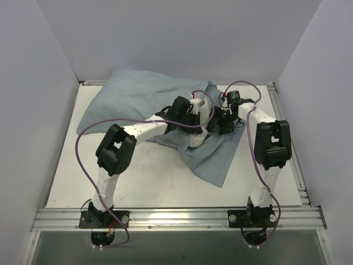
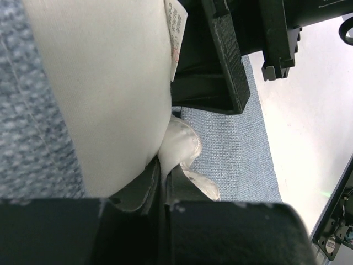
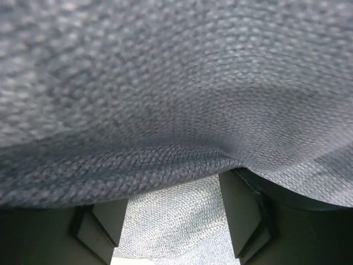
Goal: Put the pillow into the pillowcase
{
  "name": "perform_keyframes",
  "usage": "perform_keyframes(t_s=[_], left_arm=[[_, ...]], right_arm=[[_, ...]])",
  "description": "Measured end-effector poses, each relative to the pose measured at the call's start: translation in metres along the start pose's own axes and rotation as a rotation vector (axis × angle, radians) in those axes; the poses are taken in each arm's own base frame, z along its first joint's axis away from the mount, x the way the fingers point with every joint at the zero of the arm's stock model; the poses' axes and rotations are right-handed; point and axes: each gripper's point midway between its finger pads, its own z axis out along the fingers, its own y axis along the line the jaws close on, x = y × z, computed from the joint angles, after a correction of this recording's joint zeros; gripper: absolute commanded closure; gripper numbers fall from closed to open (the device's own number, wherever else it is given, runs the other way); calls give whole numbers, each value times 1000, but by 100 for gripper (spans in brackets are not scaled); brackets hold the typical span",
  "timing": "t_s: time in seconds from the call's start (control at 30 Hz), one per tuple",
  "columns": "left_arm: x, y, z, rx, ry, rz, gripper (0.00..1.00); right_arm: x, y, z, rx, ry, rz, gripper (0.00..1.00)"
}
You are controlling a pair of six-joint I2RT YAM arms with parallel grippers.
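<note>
The left hand is clenching tight on a corner of the pillow, its two fingers pressing together with a pinch of white cloth bunching between them. That corner is poking out at the mouth of the pillowcase, near the middle of the blue cloth. The rest of the pillow is lying inside, swelling the far left part of the pillowcase into a plump mound. In the left wrist view the blue weave is showing on both sides of the white cloth, and a small printed label is hanging off the pillow's edge.

The right hand is hovering low over the right part of the pillowcase, just beside the left hand. In its own view its fingers are standing apart, released and gripping nothing. A fold of the pillowcase is sagging across their tips and hiding them, and flat blue cloth is showing through the gap between them.

The white counter is carrying the pillowcase, whose flat, limp end is trailing toward the near right. Pale grey walls are closing in behind the pillowcase and on both sides of it. A metal rail is running along the counter's near edge, in front of the pillowcase, with both arm bases sitting on it. Purple cables are looping along the arms on either side of the pillowcase.
</note>
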Motion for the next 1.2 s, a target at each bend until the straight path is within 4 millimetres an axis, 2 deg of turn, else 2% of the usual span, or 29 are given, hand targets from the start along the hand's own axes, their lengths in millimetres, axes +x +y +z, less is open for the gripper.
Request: perform_keyframes(t_s=[0.1,0.17,0.23,0.27,0.3,0.33,0.43,0.53,0.6,0.7,0.77,0.87,1.07,1.2], left_arm=[[0,1,1,0,1,-2,100],[-1,1,1,0,-2,-1,100],[-2,2,1,-2,-4,-2,100],[-2,2,0,-3,-4,-3,100],[-2,3,0,-4,-4,-4,100],[-2,3,0,-4,-4,-4,100],[-2,4,0,-6,-2,-7,100],[-2,4,0,-6,-2,-8,100],[-3,4,0,-5,-5,-7,100],[-11,3,3,3,-19,-11,100],[-15,4,8,5,-25,-26,100],[-19,5,12,5,-31,-70,100],[-38,4,21,-19,-77,-160,100],[-45,13,32,-88,-107,-230,100]], right_arm=[[-1,7,3,-28,-7,-17,39],[-2,16,6,-65,-9,-31,44],[-1,27,10,-127,-6,-44,64],[-1,32,12,-164,0,-43,87],[0,37,14,-199,6,-48,96],[1,42,15,-234,15,-40,100],[7,46,12,-306,39,-14,100],[17,37,0,-357,68,19,100],[22,27,-19,-385,73,37,100],[28,23,-58,-440,67,31,100],[32,31,-83,-493,59,-1,100],[38,55,-110,-618,81,-55,100],[51,93,-136,-843,187,-39,100],[47,103,-146,-910,222,-3,100]])
